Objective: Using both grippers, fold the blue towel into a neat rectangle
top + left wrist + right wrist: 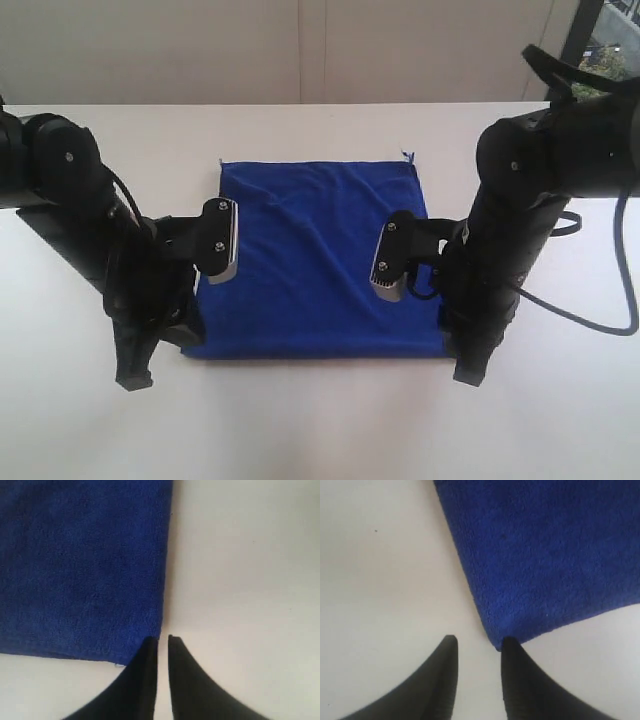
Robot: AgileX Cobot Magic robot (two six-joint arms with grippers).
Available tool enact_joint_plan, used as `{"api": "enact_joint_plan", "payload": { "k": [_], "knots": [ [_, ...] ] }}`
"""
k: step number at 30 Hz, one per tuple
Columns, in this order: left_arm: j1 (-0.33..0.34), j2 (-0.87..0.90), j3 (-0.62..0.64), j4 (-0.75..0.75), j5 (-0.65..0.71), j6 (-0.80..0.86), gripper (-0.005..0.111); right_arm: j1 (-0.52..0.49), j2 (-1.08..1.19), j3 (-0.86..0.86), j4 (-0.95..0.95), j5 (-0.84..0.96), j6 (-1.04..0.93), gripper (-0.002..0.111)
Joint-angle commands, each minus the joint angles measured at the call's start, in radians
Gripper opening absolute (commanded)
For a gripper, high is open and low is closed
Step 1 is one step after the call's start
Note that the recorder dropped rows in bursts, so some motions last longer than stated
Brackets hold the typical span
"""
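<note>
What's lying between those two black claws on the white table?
The royal-blue soft cloth towel, spread flat, fills the stretch between the left gripper and right gripper, one at each near corner. The exterior view shows it.

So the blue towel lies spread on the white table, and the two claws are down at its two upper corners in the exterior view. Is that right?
Not quite. The exterior view shows the left claw and the right claw at the two lower corners of the blue towel, not the upper ones. It does lie spread on the white table.
</note>
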Motion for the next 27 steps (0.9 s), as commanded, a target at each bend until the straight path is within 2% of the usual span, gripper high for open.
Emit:
{"api": "enact_joint_plan", "payload": {
  "k": [1,5,18,27],
  "knots": [
    [0.002,0.025,-0.001,-0.013,0.007,0.019,0.032,0.000,0.008,0.036,-0.016,-0.087,-0.024,0.032],
    [0.002,0.043,-0.001,-0.016,-0.014,0.019,0.039,0.000,0.008,0.079,-0.026,-0.138,-0.038,0.033],
    [0.002,0.096,-0.001,-0.018,-0.044,0.041,0.039,0.000,0.008,0.175,-0.026,-0.305,-0.067,0.033],
    [0.002,0.149,-0.001,-0.011,-0.056,0.047,0.036,0.000,0.008,0.180,-0.020,-0.307,-0.067,0.033]
  ]
}}
